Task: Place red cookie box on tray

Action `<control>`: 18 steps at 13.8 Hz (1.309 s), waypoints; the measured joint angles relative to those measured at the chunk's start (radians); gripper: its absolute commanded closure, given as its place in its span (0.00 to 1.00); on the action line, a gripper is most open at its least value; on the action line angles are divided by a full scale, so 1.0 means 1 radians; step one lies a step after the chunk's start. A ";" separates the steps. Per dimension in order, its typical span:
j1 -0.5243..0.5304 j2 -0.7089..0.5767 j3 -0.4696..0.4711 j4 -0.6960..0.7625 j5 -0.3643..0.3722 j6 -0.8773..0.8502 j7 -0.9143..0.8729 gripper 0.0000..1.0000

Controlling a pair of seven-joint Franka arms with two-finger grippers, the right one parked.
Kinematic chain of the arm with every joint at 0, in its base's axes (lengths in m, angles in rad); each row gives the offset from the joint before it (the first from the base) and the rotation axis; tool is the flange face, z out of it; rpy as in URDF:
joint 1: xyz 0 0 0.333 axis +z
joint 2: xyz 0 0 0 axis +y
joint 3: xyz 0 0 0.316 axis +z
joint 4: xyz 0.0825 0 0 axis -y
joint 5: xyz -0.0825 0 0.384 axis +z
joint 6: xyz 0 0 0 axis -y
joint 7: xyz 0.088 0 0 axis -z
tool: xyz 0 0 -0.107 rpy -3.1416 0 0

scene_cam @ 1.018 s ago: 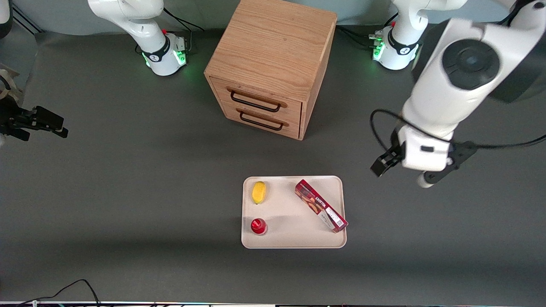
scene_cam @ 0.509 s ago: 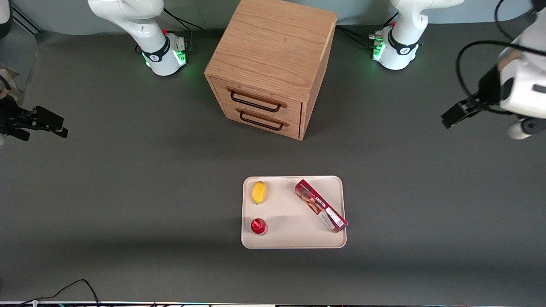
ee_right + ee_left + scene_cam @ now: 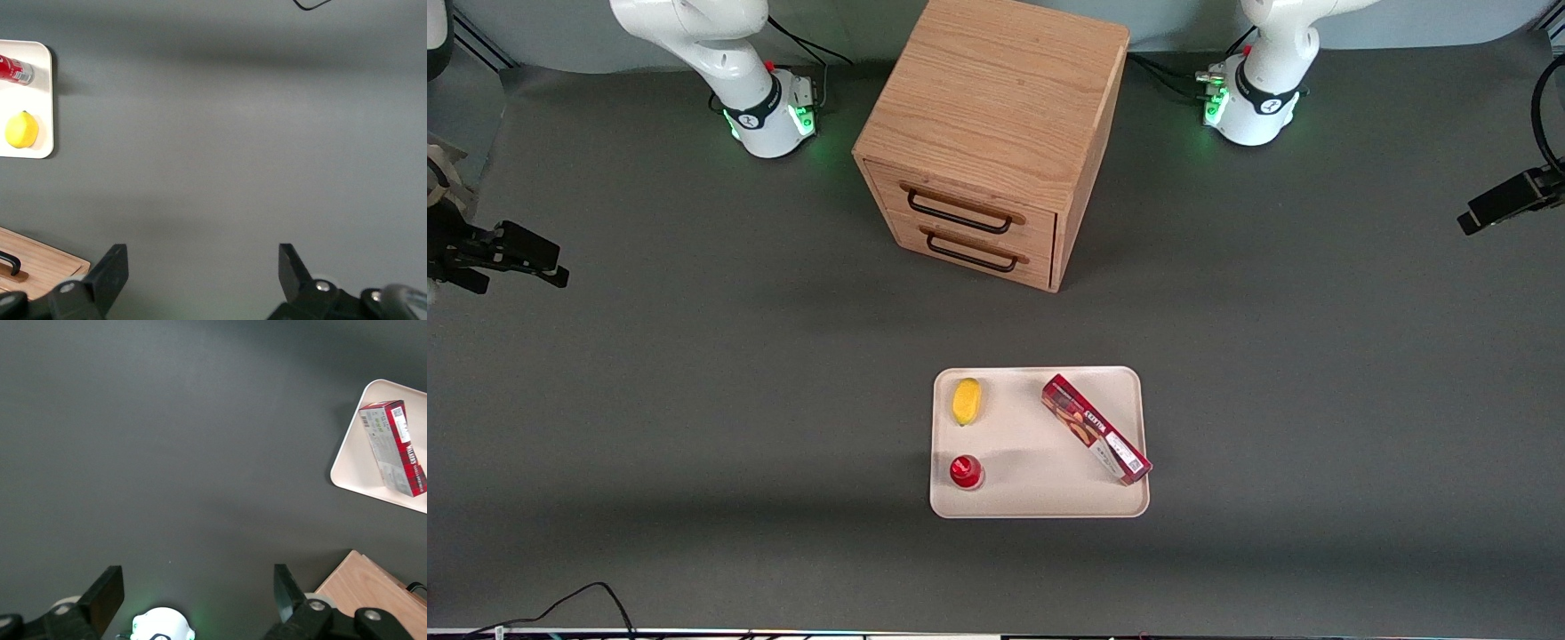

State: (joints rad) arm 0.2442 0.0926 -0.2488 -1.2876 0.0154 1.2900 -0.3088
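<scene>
The front view looks down steeply; both wrist views (high, downward) share its tray (image 3: 1040, 498).

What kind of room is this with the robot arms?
Probably a robot lab. Arm bases are bolted to a dark table holding a wooden drawer cabinet and a tray with the red cookie box. The gripper hangs open toward the working arm's end.
</scene>
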 measured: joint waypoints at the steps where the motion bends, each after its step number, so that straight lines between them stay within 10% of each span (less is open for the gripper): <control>1: 0.008 0.000 0.000 -0.002 0.000 0.000 0.006 0.00; 18: -0.296 -0.073 0.334 -0.107 -0.027 0.063 0.123 0.00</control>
State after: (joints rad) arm -0.0516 0.0200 0.0851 -1.3947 -0.0116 1.3530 -0.1857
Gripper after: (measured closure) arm 0.000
